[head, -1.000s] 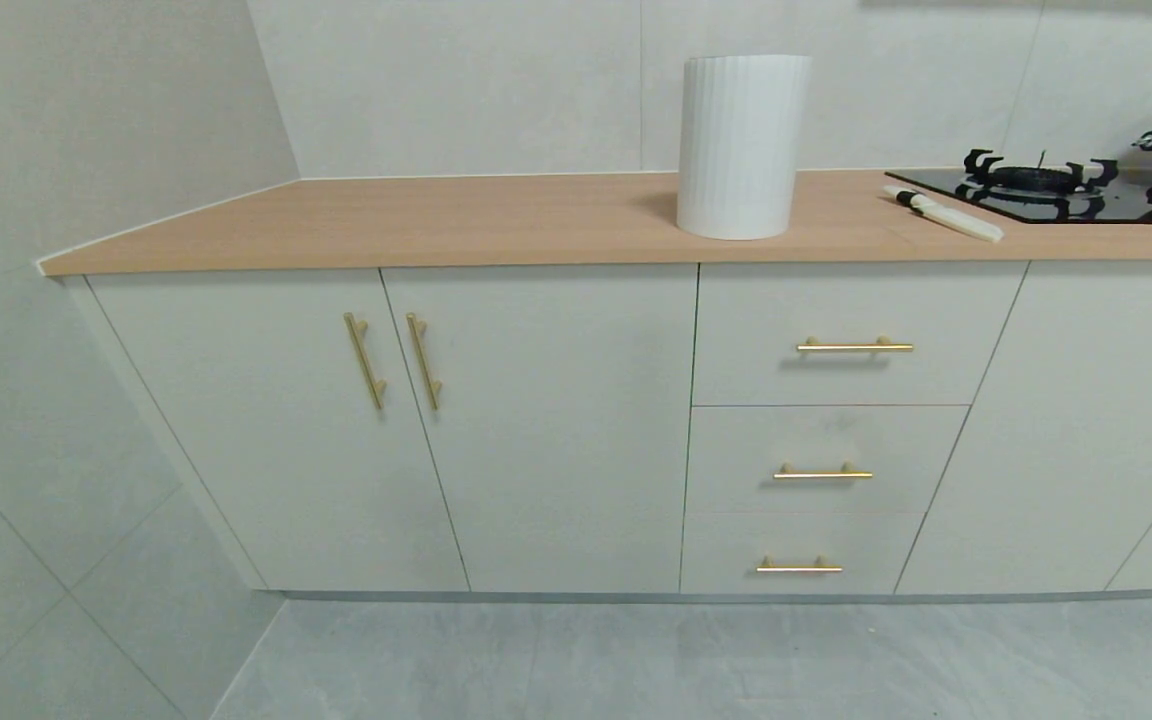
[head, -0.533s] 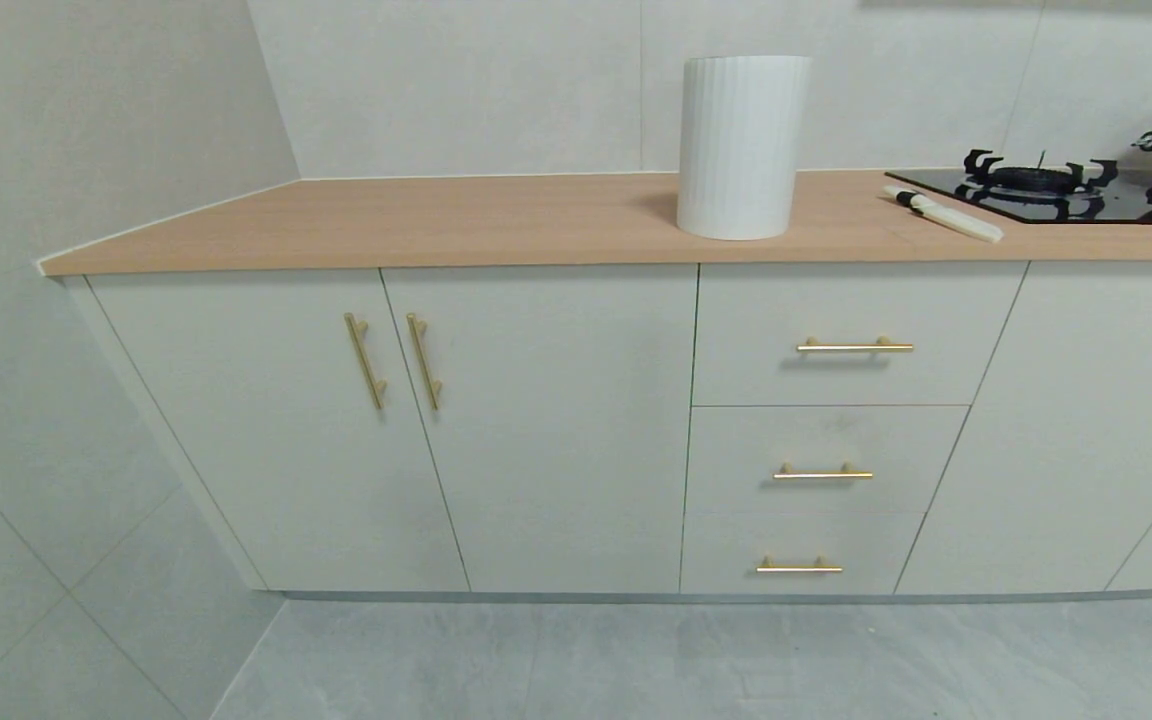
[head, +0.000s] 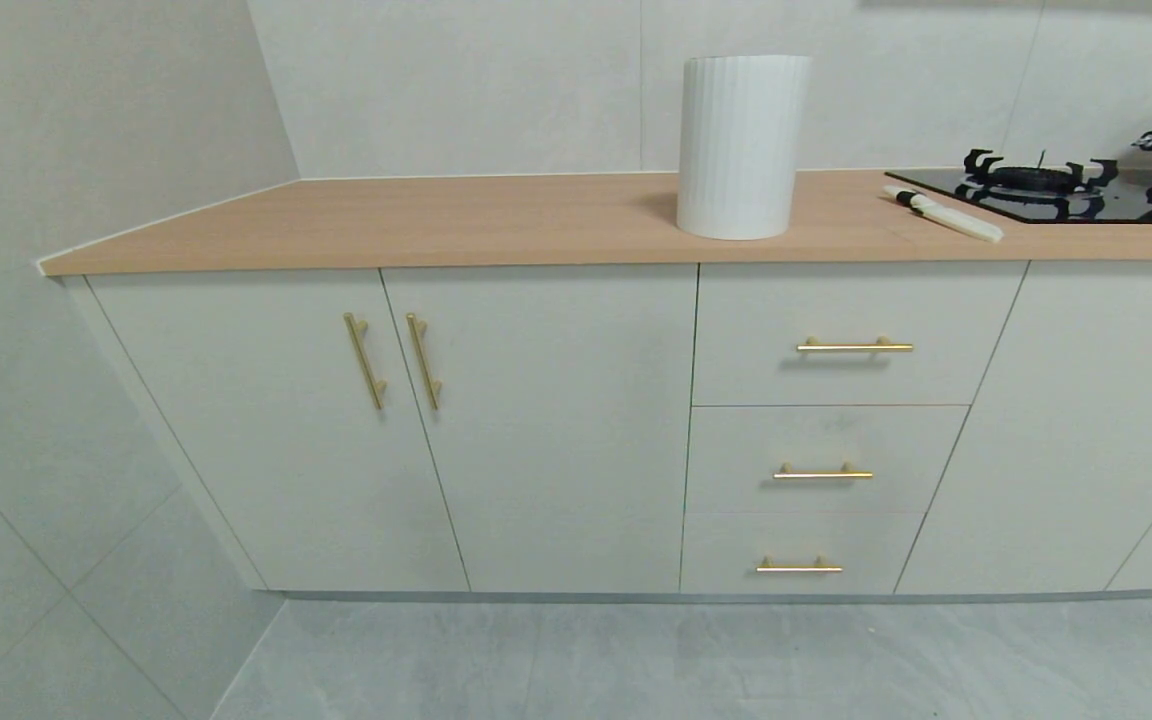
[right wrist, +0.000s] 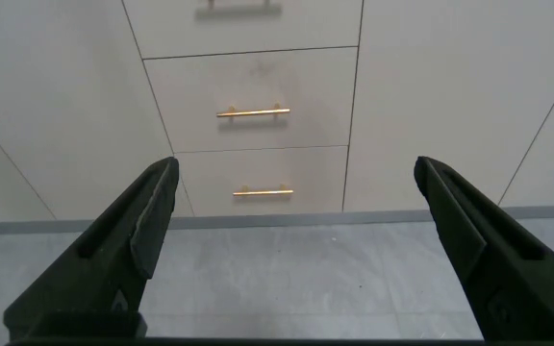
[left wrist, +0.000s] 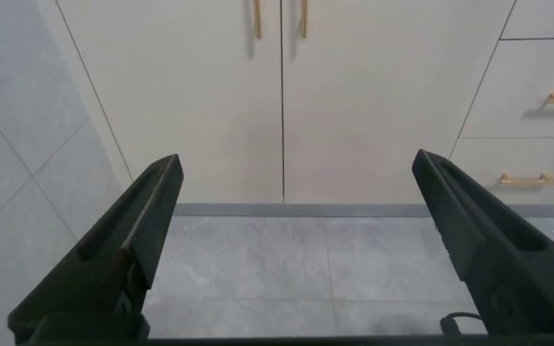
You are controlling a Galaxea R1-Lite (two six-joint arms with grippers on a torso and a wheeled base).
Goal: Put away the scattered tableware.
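Holding both claws low, well short of the work: left claw spread wide and empty before the double cupboard doors, right claw likewise spread and empty before the lower drawers. Up on the tabletop, toward its right end: a white-bladed knife lying flat, just beside the corner of the gas hob, near the tall white ribbed holder but apart from it.

Most likely to go wrong in the reach and the pinch. Flat and thin on the wood, so hard to get fingers under. Apt to skid along the tabletop or jam against the hob's edge rather than lift. Close to the raised grates, so some risk of clipping them on the way down. As for the holder, tall for its footprint and probably light, so liable to tip or slide if brushed by an arm or struck on the rim while lowering the knife in. Unclear whether bound for the holder or a drawer; if a drawer, slim handle, easy to slip off. No seeing into the holder from here.

Against the earlier head views: no difference to find. Same framing, with knife, holder and hob in the same places.
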